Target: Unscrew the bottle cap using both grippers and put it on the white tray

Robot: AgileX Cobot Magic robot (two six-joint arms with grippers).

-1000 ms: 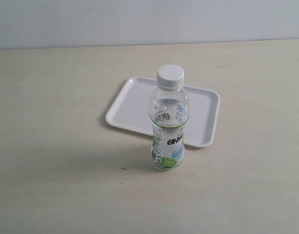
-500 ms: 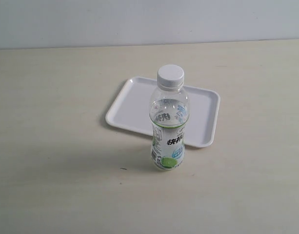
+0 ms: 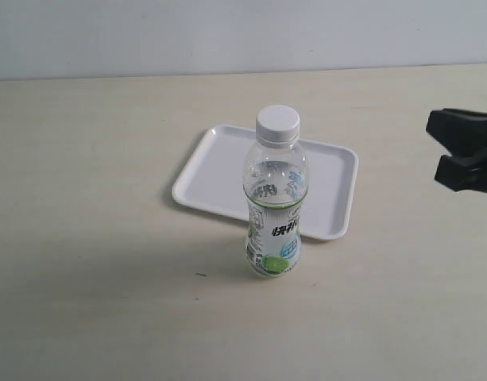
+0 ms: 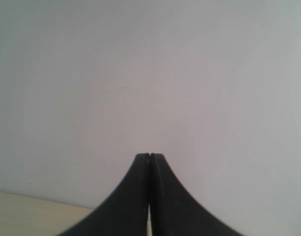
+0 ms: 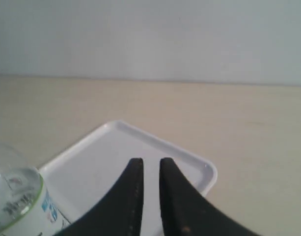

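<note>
The clear bottle [image 3: 273,214] with its white-and-green label stands upright on the table, just in front of the white tray [image 3: 219,171]. The white ribbed bottle cap [image 3: 277,123] sits on its neck. My right gripper [image 3: 432,149] shows at the right edge, well clear of the bottle, jaws slightly apart and empty. In the right wrist view the right gripper [image 5: 151,161] hangs over the tray [image 5: 106,157], with the bottle's shoulder [image 5: 17,196] off to one side. My left gripper [image 4: 150,155] is shut on nothing and faces a plain wall; it is out of the exterior view.
The pale wooden table [image 3: 92,238] stretches all round the bottle and tray. A plain light wall [image 3: 227,36] rises behind the table's far edge. The tray holds nothing.
The right gripper has come into the exterior view from the right edge; before, no gripper showed there. Bottle, cap and tray have not moved.
</note>
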